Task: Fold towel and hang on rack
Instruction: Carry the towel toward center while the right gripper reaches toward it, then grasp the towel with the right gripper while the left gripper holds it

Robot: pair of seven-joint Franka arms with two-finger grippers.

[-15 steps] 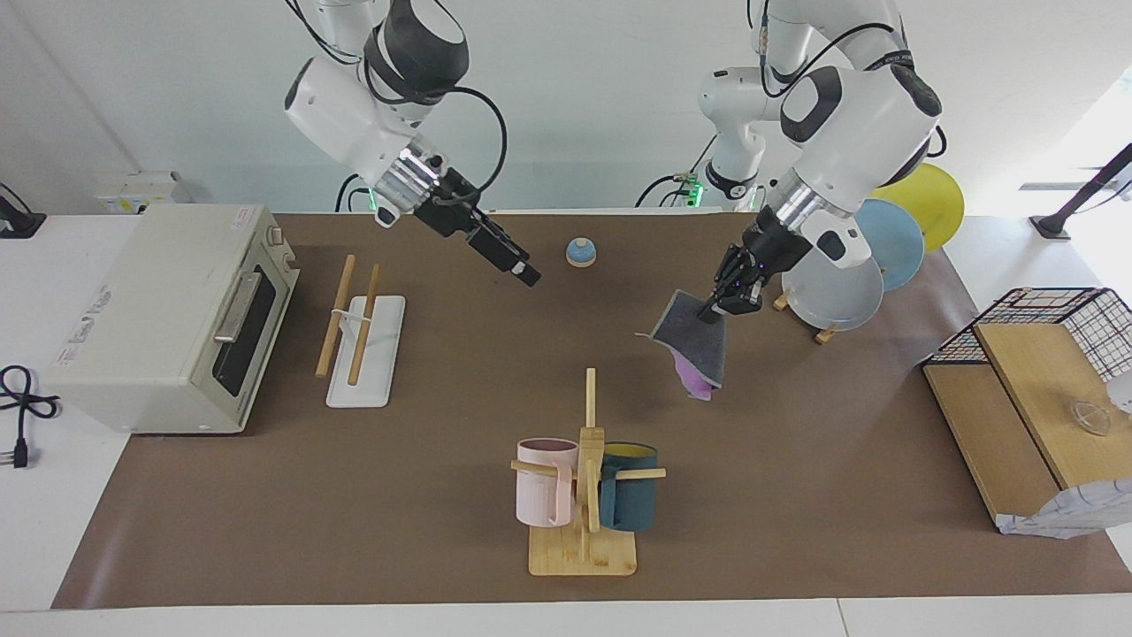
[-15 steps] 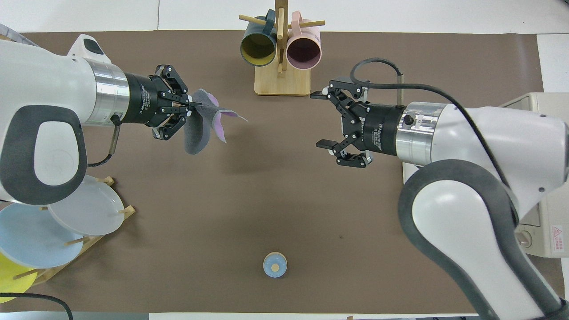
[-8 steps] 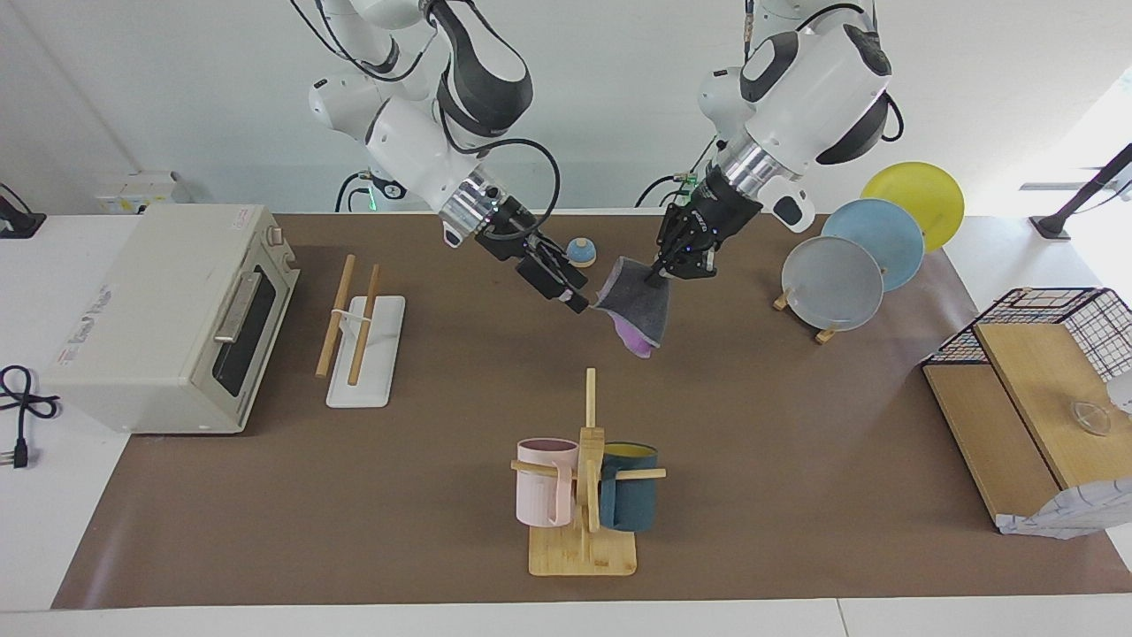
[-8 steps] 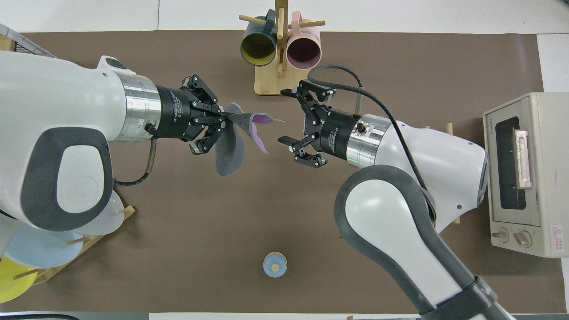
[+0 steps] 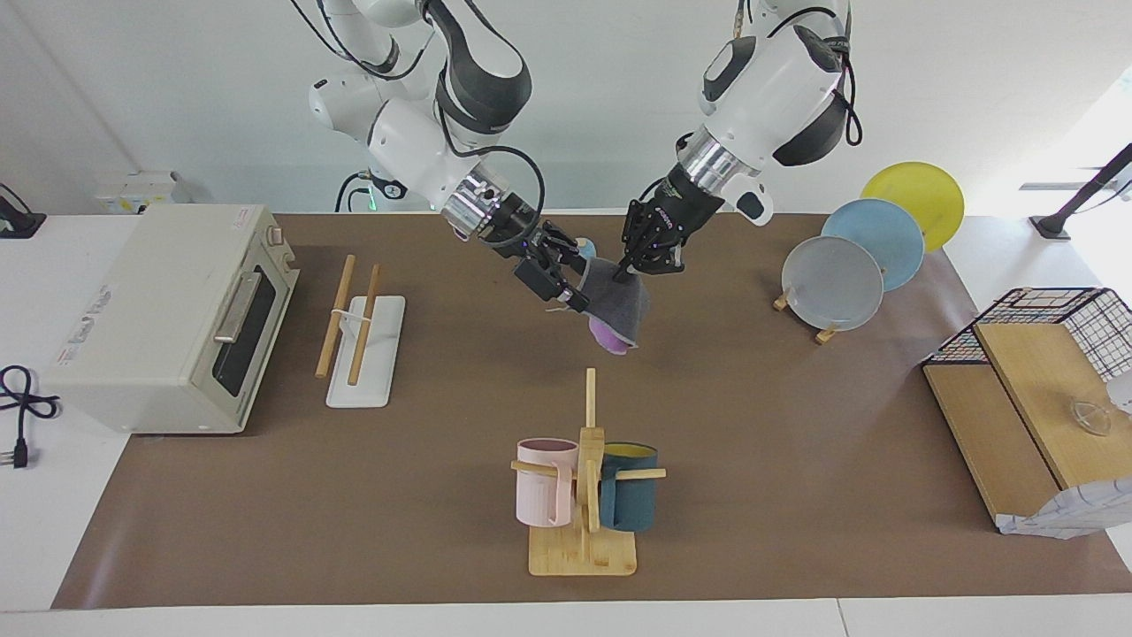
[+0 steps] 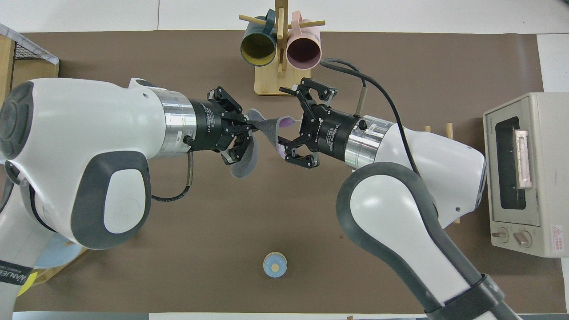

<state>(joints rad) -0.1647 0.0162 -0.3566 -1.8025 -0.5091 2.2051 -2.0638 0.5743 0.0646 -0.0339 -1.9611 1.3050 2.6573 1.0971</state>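
1. Right now the left end effector (image 5: 624, 275) is pinched shut on an upper corner of the towel (image 5: 616, 309), which hangs in the air over the middle of the surface (image 5: 796, 495), grey face outward with a purple fold showing at the bottom.
2. The right end effector (image 5: 566, 281) stands spread wide at the towel's free edge, level with the left one; from the overhead view its fingers (image 6: 306, 84) sit on either side of the cloth, though I cannot tell whether they touch it yet.
3. This looks to me like a handover, or a second grip taken for the fold.
4. To do it well, I'd say the right end effector should get a good bite of the hem between its fingers before it closes, since a thin edge of soft cloth slips out easily.
5. The left one ought to hold firm until the other has clamped, or the towel drops.
6. The two should avoid pulling apart hard, which would tug the cloth free.
7. The rack (image 5: 361, 329), with its two wooden rods on a white base, sits toward the right arm's end of the surface, beside the toaster oven (image 5: 168, 314), well apart from the towel and bare.
8. So the hanging itself is not yet begun.
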